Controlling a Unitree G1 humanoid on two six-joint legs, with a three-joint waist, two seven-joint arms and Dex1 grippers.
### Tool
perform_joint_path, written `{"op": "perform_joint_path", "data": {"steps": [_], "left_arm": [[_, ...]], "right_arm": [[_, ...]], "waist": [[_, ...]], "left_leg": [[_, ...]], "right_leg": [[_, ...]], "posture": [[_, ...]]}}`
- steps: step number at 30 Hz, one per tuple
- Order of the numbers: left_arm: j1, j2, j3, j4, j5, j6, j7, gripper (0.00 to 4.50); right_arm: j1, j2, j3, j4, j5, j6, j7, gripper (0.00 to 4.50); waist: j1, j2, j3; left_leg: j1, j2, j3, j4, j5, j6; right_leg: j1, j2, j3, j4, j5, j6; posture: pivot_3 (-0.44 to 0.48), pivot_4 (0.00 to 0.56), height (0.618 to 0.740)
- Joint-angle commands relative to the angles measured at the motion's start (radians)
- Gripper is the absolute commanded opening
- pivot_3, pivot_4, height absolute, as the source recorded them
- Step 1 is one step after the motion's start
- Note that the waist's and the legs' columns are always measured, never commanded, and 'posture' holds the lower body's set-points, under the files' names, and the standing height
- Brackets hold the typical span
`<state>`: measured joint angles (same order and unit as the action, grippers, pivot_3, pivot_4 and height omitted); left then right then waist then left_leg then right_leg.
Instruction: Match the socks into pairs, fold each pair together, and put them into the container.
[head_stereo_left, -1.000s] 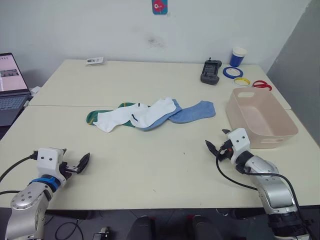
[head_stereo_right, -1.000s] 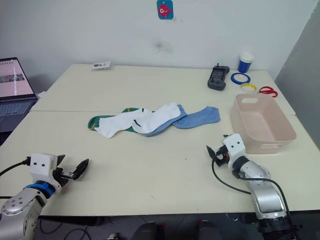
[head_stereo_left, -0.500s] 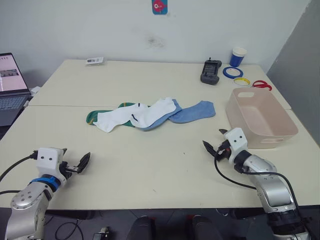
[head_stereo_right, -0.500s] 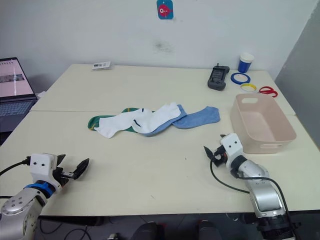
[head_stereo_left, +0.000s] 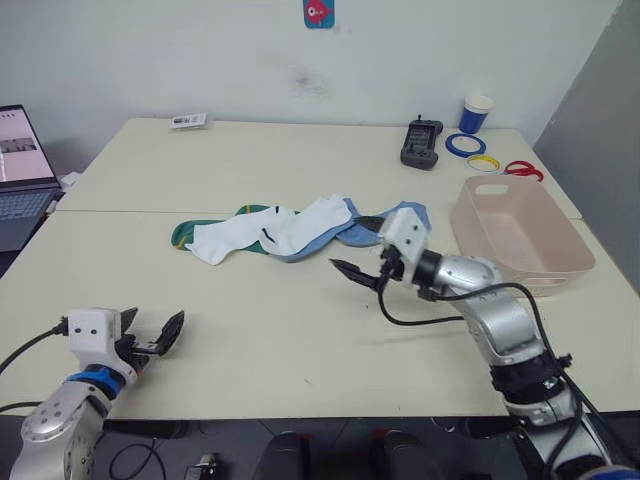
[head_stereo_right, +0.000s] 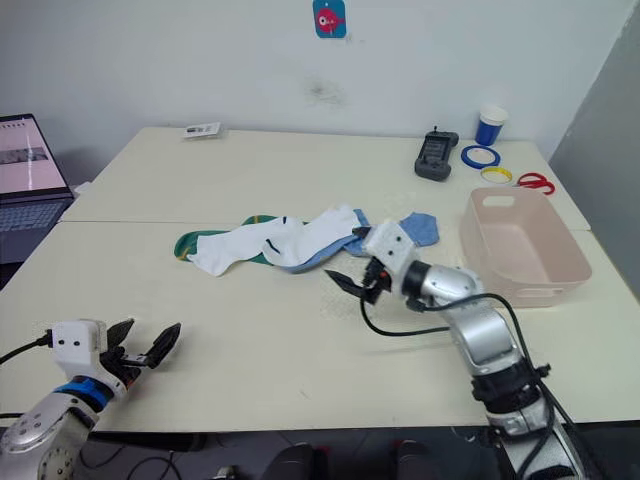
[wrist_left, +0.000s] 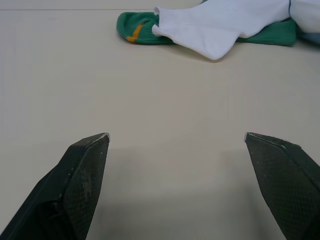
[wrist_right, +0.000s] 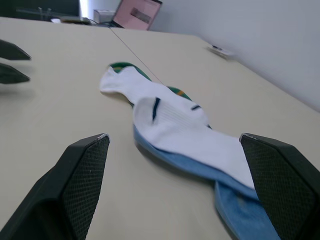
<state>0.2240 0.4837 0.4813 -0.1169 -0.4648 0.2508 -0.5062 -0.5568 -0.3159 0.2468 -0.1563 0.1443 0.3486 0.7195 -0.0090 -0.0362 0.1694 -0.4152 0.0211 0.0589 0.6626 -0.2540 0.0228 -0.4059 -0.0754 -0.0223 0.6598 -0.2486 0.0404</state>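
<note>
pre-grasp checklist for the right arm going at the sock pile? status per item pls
1. Right end effector open: ok, fingers spread wide in the right wrist view.
2. Aimed at the socks: ok, the pile sits between its fingers.
3. Target sock separable: not ok, white socks overlap the light blue and green ones.
4. All six socks visible: cannot tell, the pile hides some.
5. Container free to receive: ok, nothing in it.
6. Left end effector out of the way: ok, open, at the near table edge.
</note>
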Motion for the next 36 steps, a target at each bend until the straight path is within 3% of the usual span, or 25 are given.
{"op": "perform_joint_path", "data": {"steps": [1, 5, 10, 21, 35, 36], "left_arm": [[0.036, -0.02, 0.033, -0.083, -0.026, 0.007, 0.024, 4.5], [0.03, -0.031, 0.025, -0.103, -0.031, 0.024, 0.049, 4.5], [-0.102, -0.026, -0.018, -0.086, -0.046, 0.107, 0.1, 4.5], [-0.468, -0.017, -0.085, 0.233, 0.013, 0.218, 0.179, 4.5], [-0.651, -0.028, -0.087, 0.453, 0.029, 0.185, 0.171, 4.5], [-0.658, -0.028, -0.086, 0.462, 0.028, 0.182, 0.173, 4.32]], "right_arm": [[-0.014, 0.003, -0.004, 0.001, 0.007, -0.013, 0.008, 4.47], [0.005, -0.004, -0.006, 0.006, -0.003, -0.026, 0.005, 4.47], [0.041, -0.017, -0.013, -0.008, -0.01, -0.025, -0.013, 4.47], [0.094, -0.043, -0.034, -0.066, -0.018, -0.001, -0.064, 4.47], [0.127, -0.061, -0.046, -0.114, -0.015, 0.033, -0.095, 4.47], [0.126, -0.061, -0.046, -0.115, -0.015, 0.035, -0.097, 4.49]], "waist": [[0.002, 0.0, 0.0], [0.003, 0.0, 0.0], [0.008, 0.0, 0.0], [0.005, 0.0, 0.0], [0.004, 0.0, 0.0], [0.004, 0.0, 0.0]], "left_leg": [[0.0, 0.0, 0.0, 0.0, 0.0, 0.0], [0.0, 0.001, 0.0, 0.0, 0.0, 0.0], [0.0, 0.003, -0.001, 0.0, 0.0, 0.0], [0.0, 0.005, -0.004, 0.0, 0.002, -0.003], [-0.001, 0.006, -0.006, 0.0, 0.003, -0.005], [-0.001, 0.006, -0.006, 0.0, 0.003, -0.005]], "right_leg": [[0.0, 0.0, 0.0, 0.0, 0.0, 0.0], [0.0, 0.0, -0.001, 0.0, -0.002, -0.004], [0.0, 0.004, -0.004, 0.001, -0.002, -0.004], [0.0, 0.011, -0.01, 0.003, -0.001, -0.005], [0.0, 0.011, -0.012, 0.003, -0.001, -0.006], [0.0, 0.011, -0.012, 0.003, -0.001, -0.006]], "posture": [[0.0, 0.15, 0.74], [0.0, 0.15, 0.74], [0.0, 0.15, 0.74], [0.0, 0.15, 0.74], [0.0, 0.15, 0.74], [0.0, 0.15, 0.74]]}}
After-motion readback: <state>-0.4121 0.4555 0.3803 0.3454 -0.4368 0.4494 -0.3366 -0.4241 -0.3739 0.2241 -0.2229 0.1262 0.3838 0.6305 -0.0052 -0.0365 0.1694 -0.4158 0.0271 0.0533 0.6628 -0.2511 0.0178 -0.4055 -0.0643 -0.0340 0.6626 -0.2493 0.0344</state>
